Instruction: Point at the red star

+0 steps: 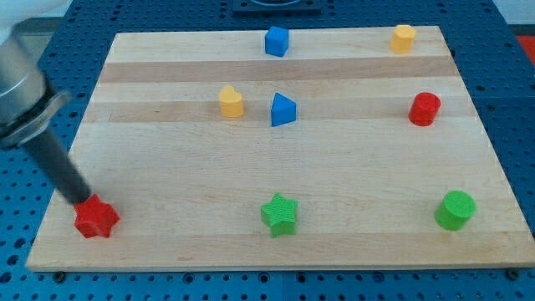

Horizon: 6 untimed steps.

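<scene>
The red star [97, 219] lies near the board's bottom left corner. My dark rod comes down from the view's upper left, and my tip [84, 201] rests at the star's upper left edge, touching or almost touching it.
On the wooden board [167, 242] are a green star [280, 214], a green cylinder [456, 209], a red cylinder [425, 109], a blue triangular block [282, 109], a yellow block [231, 102], a blue cube [277, 40] and a yellow block [403, 38] at top right.
</scene>
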Available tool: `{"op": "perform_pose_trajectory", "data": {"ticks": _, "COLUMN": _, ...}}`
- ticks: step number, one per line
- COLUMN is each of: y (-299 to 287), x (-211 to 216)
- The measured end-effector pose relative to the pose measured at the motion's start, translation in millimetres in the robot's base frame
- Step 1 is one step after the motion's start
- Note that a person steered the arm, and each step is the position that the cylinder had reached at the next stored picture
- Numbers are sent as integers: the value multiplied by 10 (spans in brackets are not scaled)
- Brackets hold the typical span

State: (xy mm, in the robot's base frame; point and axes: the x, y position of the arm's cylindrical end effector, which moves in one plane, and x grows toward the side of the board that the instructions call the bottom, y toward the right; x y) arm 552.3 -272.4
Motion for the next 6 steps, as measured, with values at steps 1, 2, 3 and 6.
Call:
{"op": "perform_pose_trajectory", "data": {"ticks": 1, "y": -216, "x": 532}}
{"op": "perform_pose_trajectory", "data": {"ticks": 2, "y": -144, "x": 633}}
{"op": "perform_pose_trajectory", "data": {"ticks": 3, "y": 25, "x": 635}}
{"op": "perform_pose_trajectory", "data": {"ticks": 6, "y": 339, "x": 357}}
